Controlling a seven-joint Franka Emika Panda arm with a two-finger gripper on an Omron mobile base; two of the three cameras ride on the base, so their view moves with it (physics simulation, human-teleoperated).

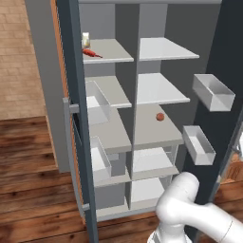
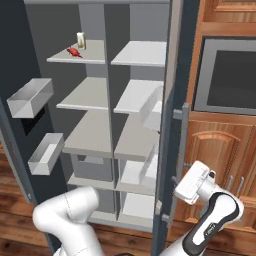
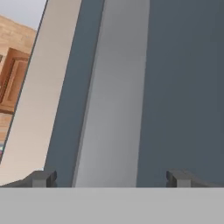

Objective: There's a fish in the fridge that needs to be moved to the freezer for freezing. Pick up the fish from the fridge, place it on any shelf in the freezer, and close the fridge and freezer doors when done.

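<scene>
The red fish [image 1: 91, 53] [image 2: 74, 52] lies on the top shelf of the left compartment, the freezer [image 1: 107, 95]. The fridge [image 1: 159, 88] is the right compartment. Both doors stand open: the freezer door [image 2: 12, 75] at the left and the fridge door [image 2: 172, 75] at the right, seen edge-on. My gripper [image 2: 184, 180] is low on the outer side of the fridge door, by its grey bar handle [image 2: 184, 135]. In the hand view the handle [image 3: 113, 109] runs up between my gripper's [image 3: 111, 177] wide-apart fingertips, which hold nothing.
A small jar [image 1: 86, 39] stands beside the fish. A red round thing [image 1: 160, 116] sits on the fridge's third shelf. Clear bins [image 1: 213, 92] [image 2: 30, 97] hang inside the doors. Wooden cabinets and a built-in oven [image 2: 230, 75] stand right of the fridge door.
</scene>
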